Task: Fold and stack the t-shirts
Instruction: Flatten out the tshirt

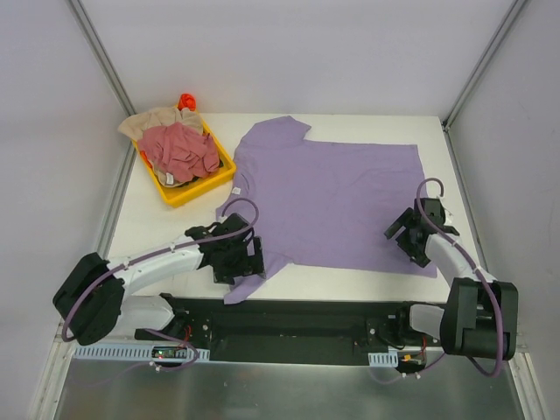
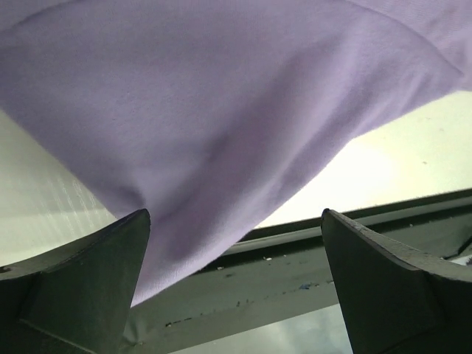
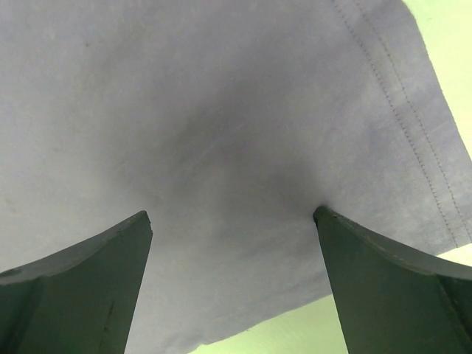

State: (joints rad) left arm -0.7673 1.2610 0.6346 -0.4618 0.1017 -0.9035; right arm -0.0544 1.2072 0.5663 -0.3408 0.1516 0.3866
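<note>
Lavender shirt (image 1: pixel 337 201) lies spread flat on the table (image 1: pixel 175 223); collar end toward the left, hem toward the right, so its long axis runs side to side across both arms. Left gripper (image 1: pixel 248 262) is low over the near sleeve, jaws spread wide; cloth fills only part of the gap in its wrist view, nothing pinched. Right gripper (image 1: pixel 405 241) is over the near hem corner, jaws likewise spread; the stitched hem runs just right of its fingers (image 3: pixel 383 287). Each arm is nearer its own end of the near edge; lifting that edge away looks like work for both together. Pink-red shirt (image 1: pixel 179 150) and beige shirt (image 1: pixel 144 122) sit crumpled in the yellow tray (image 1: pixel 203 191), far left, well apart from both grippers.
</note>
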